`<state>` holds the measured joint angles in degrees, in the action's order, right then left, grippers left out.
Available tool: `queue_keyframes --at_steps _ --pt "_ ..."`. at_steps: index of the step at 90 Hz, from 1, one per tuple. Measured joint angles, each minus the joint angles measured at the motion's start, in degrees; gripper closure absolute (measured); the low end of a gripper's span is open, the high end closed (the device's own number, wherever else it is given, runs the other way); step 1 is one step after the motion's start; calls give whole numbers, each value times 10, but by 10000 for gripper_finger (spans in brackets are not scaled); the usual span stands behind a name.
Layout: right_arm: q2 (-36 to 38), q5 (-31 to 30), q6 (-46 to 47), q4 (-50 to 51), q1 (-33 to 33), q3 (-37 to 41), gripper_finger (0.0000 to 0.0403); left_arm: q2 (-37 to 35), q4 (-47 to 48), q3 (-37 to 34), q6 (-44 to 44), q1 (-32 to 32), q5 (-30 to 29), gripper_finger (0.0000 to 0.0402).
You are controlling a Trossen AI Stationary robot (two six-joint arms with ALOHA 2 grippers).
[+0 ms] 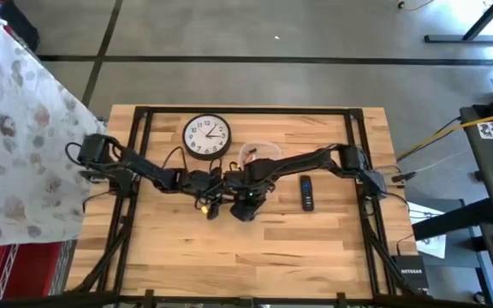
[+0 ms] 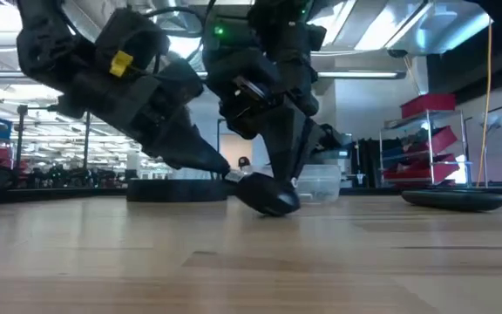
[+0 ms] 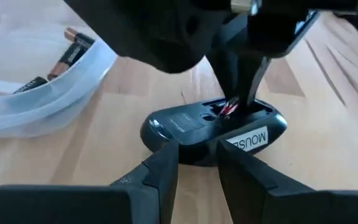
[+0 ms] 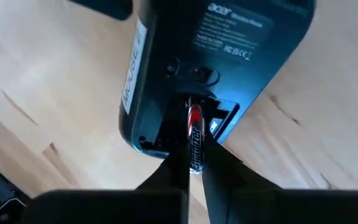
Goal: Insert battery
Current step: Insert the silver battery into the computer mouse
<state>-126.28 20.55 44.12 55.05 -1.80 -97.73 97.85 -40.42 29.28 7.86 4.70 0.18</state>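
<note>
A black mouse (image 3: 185, 124) lies bottom up on the wooden table, its battery bay open and a white MOUSE label on its side. It also shows in the right wrist view, mouse (image 4: 241, 37), and in the low view, mouse (image 2: 268, 196). My right gripper (image 4: 194, 163) stands over the bay, shut on a red and silver battery (image 4: 194, 134) whose far end is in the opening. My left gripper (image 3: 197, 158) comes in low from the table's left, its fingers a little apart at the mouse's labelled side. My right gripper pinches the battery's upper part (image 4: 196, 154) between its two fingers, from above, slanting down, the fingers along the battery. The battery stands steeply with its lower end (image 3: 229, 107) in the mouse's open bay. My left gripper has both fingertips (image 3: 166, 155) against the mouse's long labelled side (image 3: 199, 154), slanting down from the table's left. The mouse's side shows in the gap between them. I cannot tell whether they pinch it.
A clear plastic tub (image 3: 42, 93) with spare batteries (image 3: 73, 53) stands just beyond the mouse. A round wall clock (image 1: 206, 137) lies at the far middle. A black remote (image 1: 307, 192) lies to the right of the arms. The near half of the table is bare wood.
</note>
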Motion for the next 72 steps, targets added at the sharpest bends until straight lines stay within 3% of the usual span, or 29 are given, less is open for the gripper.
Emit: queue_keyframes --at_steps 32,42,51,67,72 --pt "0 1 -10 16 -2 -1 402 2 -1 1 54 47 91 306" --pt "0 0 -15 26 -1 -1 402 -1 -17 2 69 70 93 306" --pt "0 4 -21 31 -1 -1 402 -10 -17 10 65 82 46 306" --pt "0 10 -21 33 0 -1 402 -33 5 26 32 69 -118 306" --pt "0 12 -22 36 0 -1 402 -34 29 38 22 51 -133 308"
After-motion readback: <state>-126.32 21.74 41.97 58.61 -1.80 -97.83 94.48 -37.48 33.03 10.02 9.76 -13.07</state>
